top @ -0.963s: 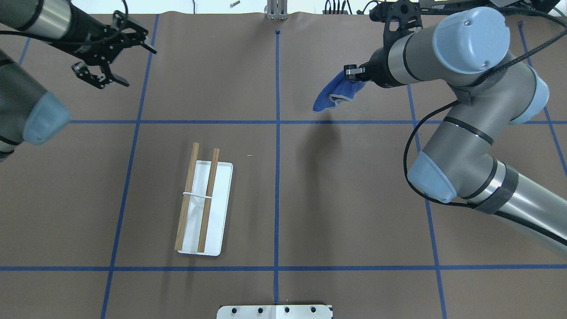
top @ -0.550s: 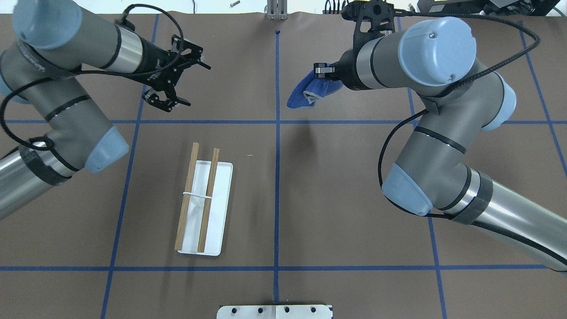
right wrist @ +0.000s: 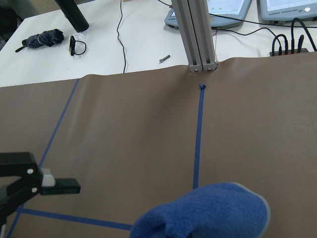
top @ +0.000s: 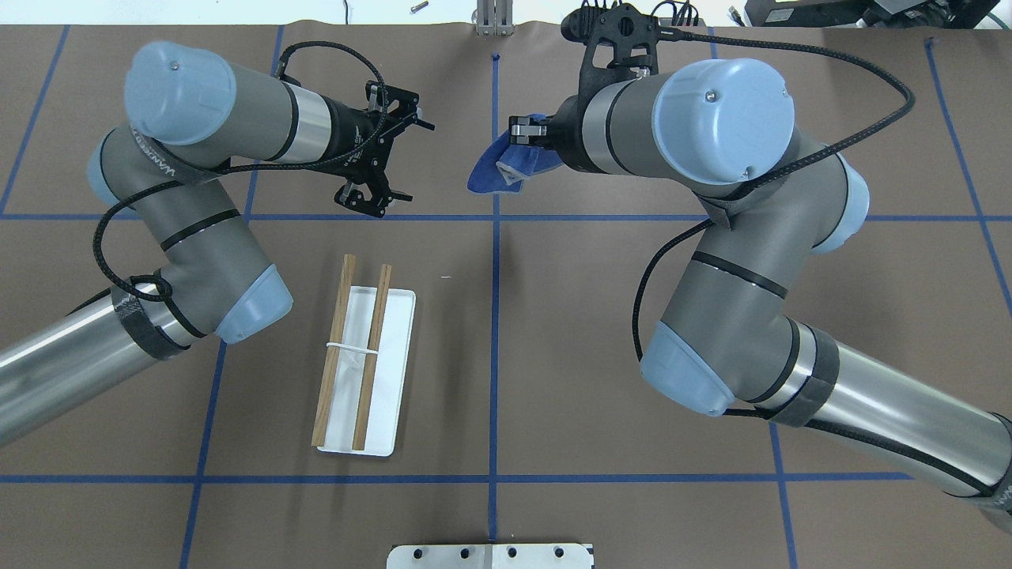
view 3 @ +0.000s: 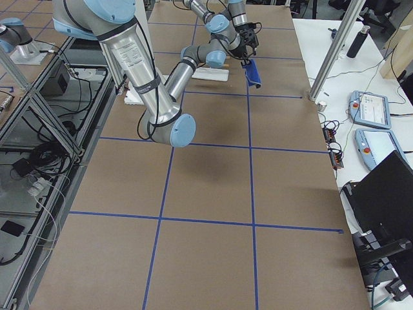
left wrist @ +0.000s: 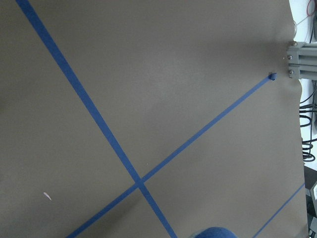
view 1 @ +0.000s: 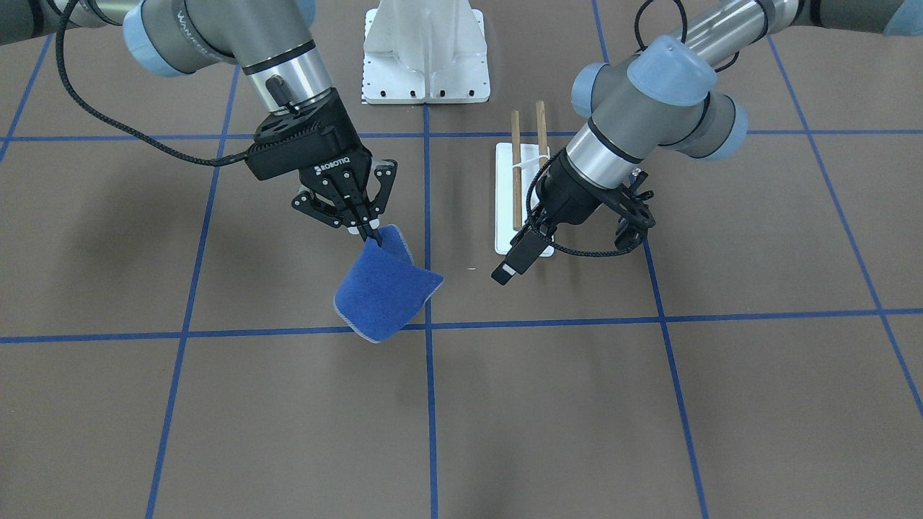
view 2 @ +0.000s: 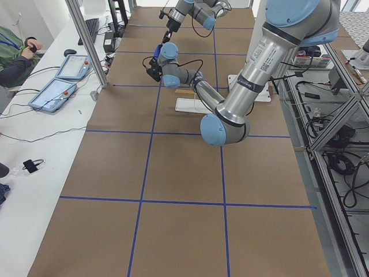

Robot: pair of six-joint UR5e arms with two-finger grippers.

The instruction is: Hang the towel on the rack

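The right gripper (view 1: 370, 232), its black body stamped "ROBOTIQ" in white, has its 2 fingers pinched tight on 1 corner of the towel (view 1: 386, 292). The blue cloth hangs from the jaws in a loose fold, grey edging showing, lifted off the brown table (top: 601, 316). Opposite those jaws the left gripper (top: 407, 160) is spread wide and holds nothing, its open mouth turned toward the towel with a clear gap between them (1 of its grey-padded fingers shows at the lower left of the right wrist view). The rack (top: 364, 371) lies on the table, well apart from both sets of jaws and on the robot's side of the left gripper, its 2 wooden rods bare. Blue tape lines (top: 494, 332) cross the table beneath the hanging cloth. White lettering along the arm sleeves is too small to read in full.
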